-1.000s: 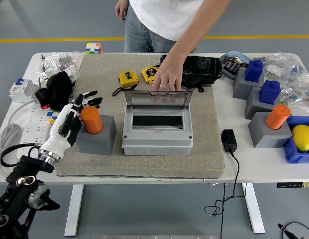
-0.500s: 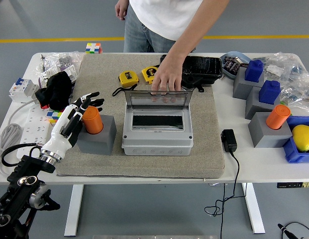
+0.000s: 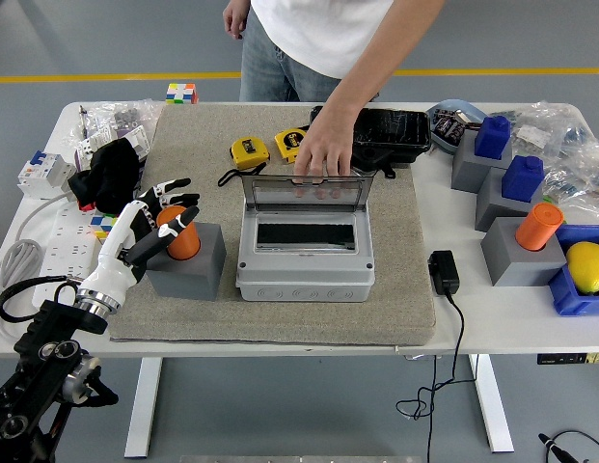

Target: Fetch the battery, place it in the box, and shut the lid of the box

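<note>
**Left robot hand closing around the orange battery**

Near the counter's [image 3: 492,328] front edge, left: left robot hand [image 3: 149,227] reaching in from the lower left corner, white palm, black fingers [image 3: 174,185] partly curled about the orange battery [image 3: 181,234]. Thumb lying across the battery's front, other fingers spread behind and left of it. Touching or nearly touching; firm grip cannot be told. Battery upright in its grey block [image 3: 188,262], not lifted out.

Just right of the block, on the same grey mat [image 3: 405,280]: grey box [image 3: 305,253], dark rectangular opening in its top face, clear lid [image 3: 309,191] standing raised at the far side.

Right of the mat, near the front: black adapter [image 3: 444,271] with cable trailing over the edge. Farther right: second orange cylinder [image 3: 538,227] in a grey block, yellow lemon-like thing [image 3: 587,266] in a blue tray [image 3: 567,295].

Farther back: person's hand [image 3: 323,154] resting on the lid's top edge, fingers showing through the clear panel. Behind it, two yellow tape measures [image 3: 249,151] and a black case [image 3: 394,135]. At far right, two blue bottles [image 3: 492,137] on grey blocks. At far left, black glove-like bundle [image 3: 111,174], white power strip [image 3: 48,227], small colour cube [image 3: 180,93] at the back edge.
</note>
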Robot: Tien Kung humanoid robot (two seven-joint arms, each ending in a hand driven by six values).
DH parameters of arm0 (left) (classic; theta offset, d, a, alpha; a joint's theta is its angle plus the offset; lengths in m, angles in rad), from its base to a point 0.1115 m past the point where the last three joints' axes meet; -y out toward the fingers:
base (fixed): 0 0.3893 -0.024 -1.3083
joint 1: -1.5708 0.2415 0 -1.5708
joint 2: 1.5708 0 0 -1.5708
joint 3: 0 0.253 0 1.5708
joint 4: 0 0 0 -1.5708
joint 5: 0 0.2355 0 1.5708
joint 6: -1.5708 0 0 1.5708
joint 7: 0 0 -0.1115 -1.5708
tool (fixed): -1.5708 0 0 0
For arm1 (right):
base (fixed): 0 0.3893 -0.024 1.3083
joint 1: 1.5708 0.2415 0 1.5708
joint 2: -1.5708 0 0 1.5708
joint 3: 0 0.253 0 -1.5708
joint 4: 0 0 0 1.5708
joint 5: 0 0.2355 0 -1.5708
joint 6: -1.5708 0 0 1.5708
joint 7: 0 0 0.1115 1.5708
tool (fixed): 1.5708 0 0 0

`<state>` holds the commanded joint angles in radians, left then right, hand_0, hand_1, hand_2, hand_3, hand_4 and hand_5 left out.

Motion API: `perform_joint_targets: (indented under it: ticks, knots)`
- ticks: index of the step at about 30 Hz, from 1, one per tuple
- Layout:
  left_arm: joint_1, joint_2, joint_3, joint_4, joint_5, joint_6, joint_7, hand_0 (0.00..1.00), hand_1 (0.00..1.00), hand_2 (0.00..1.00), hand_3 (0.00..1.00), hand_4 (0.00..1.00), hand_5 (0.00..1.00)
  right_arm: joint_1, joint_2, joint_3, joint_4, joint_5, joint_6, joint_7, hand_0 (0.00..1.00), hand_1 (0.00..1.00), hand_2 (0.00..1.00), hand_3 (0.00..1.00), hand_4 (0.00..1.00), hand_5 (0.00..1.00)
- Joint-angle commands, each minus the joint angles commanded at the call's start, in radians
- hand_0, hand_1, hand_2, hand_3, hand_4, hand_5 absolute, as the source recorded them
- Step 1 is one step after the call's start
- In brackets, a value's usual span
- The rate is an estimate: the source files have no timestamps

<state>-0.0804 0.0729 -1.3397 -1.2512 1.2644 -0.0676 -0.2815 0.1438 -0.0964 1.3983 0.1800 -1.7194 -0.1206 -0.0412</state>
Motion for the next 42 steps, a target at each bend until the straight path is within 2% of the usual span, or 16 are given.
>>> perform_joint_targets:
  ticks: [1, 2, 8, 21, 27, 42]
  knots:
    - [0.0, 0.0, 0.003, 0.0, -0.001, 0.001, 0.0, 0.665, 0.734, 0.673, 0.736, 0.998, 0.284, 0.0, 0.0, -0.001, 0.0, 0.0, 0.0, 0.0, 0.873, 0.844, 0.822, 0.848, 0.998, 0.998]
    - [0.001, 0.0, 0.006, -0.001, -0.001, 0.002, 0.0, 0.657, 0.728, 0.665, 0.71, 0.998, 0.23, 0.0, 0.0, -0.001, 0.0, 0.0, 0.0, 0.0, 0.873, 0.843, 0.822, 0.846, 0.998, 0.998]
    - [-0.006, -0.012, 0.01, 0.001, -0.003, 0.011, -0.004, 0.651, 0.722, 0.649, 0.69, 0.998, 0.216, 0.0, 0.0, -0.002, 0.0, 0.0, 0.001, 0.0, 0.873, 0.844, 0.822, 0.846, 0.998, 0.998]
    - [-0.02, -0.024, 0.025, 0.006, 0.003, 0.033, -0.008, 0.676, 0.728, 0.632, 0.667, 0.998, 0.217, 0.002, 0.002, -0.001, 0.0, 0.001, 0.003, 0.0, 0.873, 0.843, 0.821, 0.846, 0.998, 0.998]
    - [-0.03, -0.044, 0.025, 0.018, 0.006, 0.039, -0.011, 0.679, 0.73, 0.629, 0.659, 0.998, 0.225, 0.002, 0.005, 0.005, 0.0, -0.003, 0.003, -0.001, 0.871, 0.843, 0.821, 0.843, 0.998, 0.998]
    - [-0.029, -0.044, 0.032, 0.033, 0.042, 0.062, -0.011, 0.68, 0.729, 0.617, 0.632, 0.998, 0.216, 0.004, 0.007, 0.001, 0.0, 0.005, 0.002, 0.0, 0.871, 0.844, 0.819, 0.84, 0.998, 0.998]
